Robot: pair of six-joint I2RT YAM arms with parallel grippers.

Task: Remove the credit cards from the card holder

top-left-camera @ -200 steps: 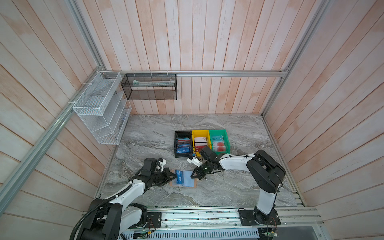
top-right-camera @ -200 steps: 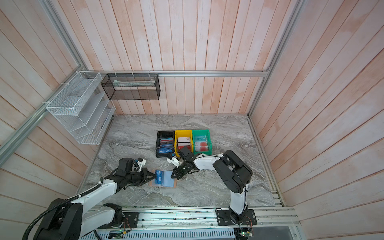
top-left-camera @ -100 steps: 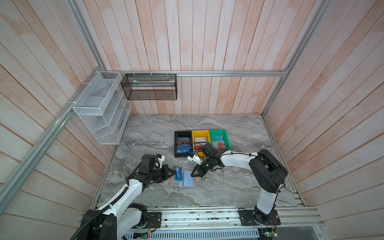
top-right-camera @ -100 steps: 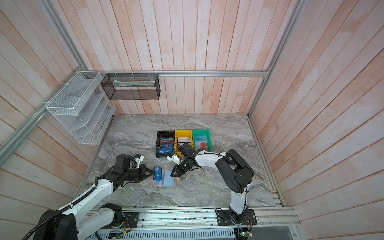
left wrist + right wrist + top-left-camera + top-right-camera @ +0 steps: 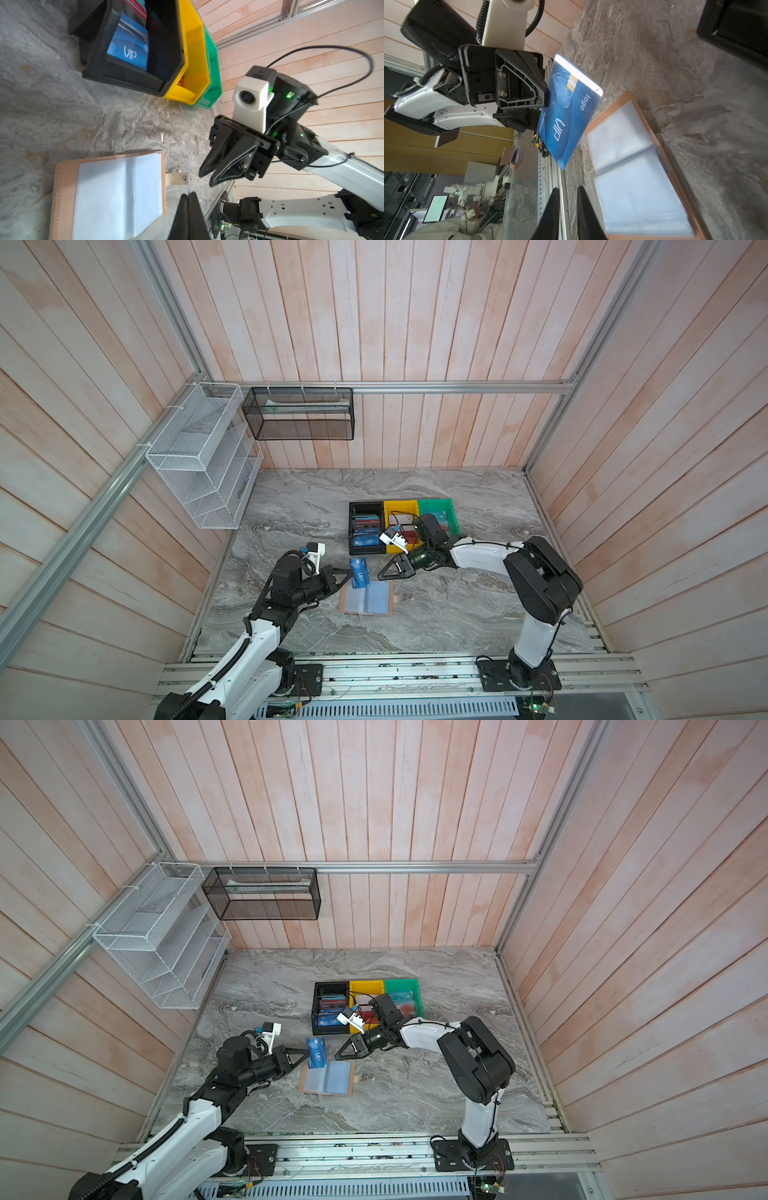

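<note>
One open card holder point(image 5: 365, 598) lies nearest, its visible sleeves apparently empty; pages beneath are hidden. Just past its far left corner the left gripper point(image 5: 351, 571) pinches the blue card point(image 5: 360, 573), free of the holder. The right gripper point(image 5: 380, 575), jaws slightly parted, holds nothing. Farther off, the black bin point(image 5: 351, 531) holds other cards point(image 5: 366, 539); likely a handover to the right gripper comes before the drop-off.

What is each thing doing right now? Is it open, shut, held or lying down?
blue card: held in the air, out of its sleeve.
left tool: shut on the blue card.
card holder: lying open flat, showing sleeves empty.
right tool: a little open, holding nothing.
black bin: cards inside.
</note>
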